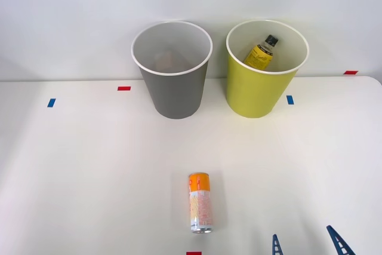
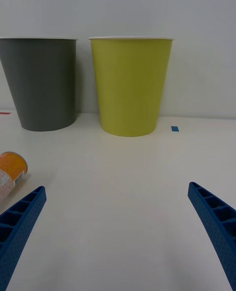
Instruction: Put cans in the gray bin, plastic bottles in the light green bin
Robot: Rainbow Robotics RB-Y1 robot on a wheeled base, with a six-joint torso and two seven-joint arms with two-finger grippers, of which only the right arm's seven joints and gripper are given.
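Observation:
An orange-topped can (image 1: 200, 202) with a pale speckled body lies on its side on the white table, near the front edge. Its orange end (image 2: 11, 168) also peeks in beside one finger in the right wrist view. The gray bin (image 1: 172, 70) stands at the back with a faint reddish shape inside; the light green bin (image 1: 266, 67) stands to its right with the yellow-labelled plastic bottle (image 1: 261, 53) leaning inside. Both bins, gray (image 2: 42, 84) and green (image 2: 130, 86), stand ahead of the wrist camera. My right gripper (image 1: 307, 240) is open and holds nothing, low at the front right, to the right of the can.
Small red tape marks (image 1: 123, 88) and blue tape marks (image 1: 290, 99) dot the table (image 1: 89, 171). A white wall rises right behind the bins. Open tabletop lies between the can and the bins.

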